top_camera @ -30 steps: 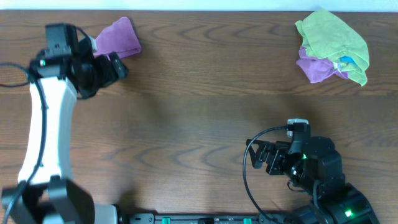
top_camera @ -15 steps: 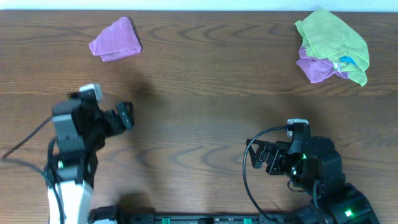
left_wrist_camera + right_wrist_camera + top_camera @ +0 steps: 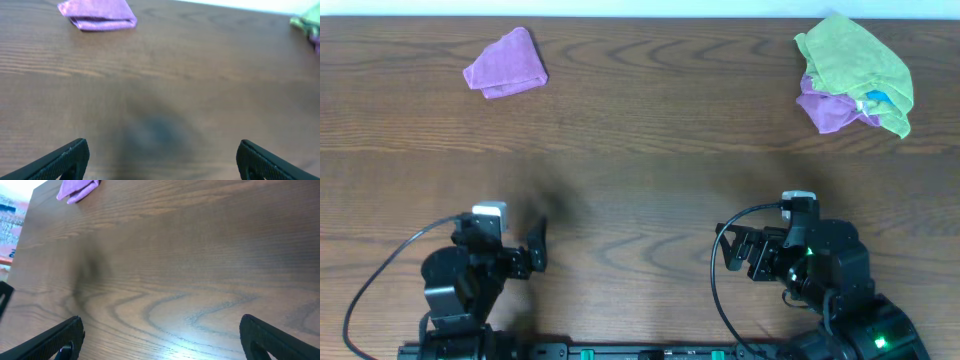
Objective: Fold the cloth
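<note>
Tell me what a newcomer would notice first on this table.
The colour against dark wood: a small purple cloth, folded into a compact bundle, lies at the far left, and a lime-green cloth is heaped over a second purple cloth at the far right. The left gripper and right gripper sit at the near edge, open and empty.

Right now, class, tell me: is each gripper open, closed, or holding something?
Left gripper: open, holding nothing.
Right gripper: open, holding nothing.

The overhead camera looked straight down on the table; both wrist cameras looked low across it, sharing the cloth.
</note>
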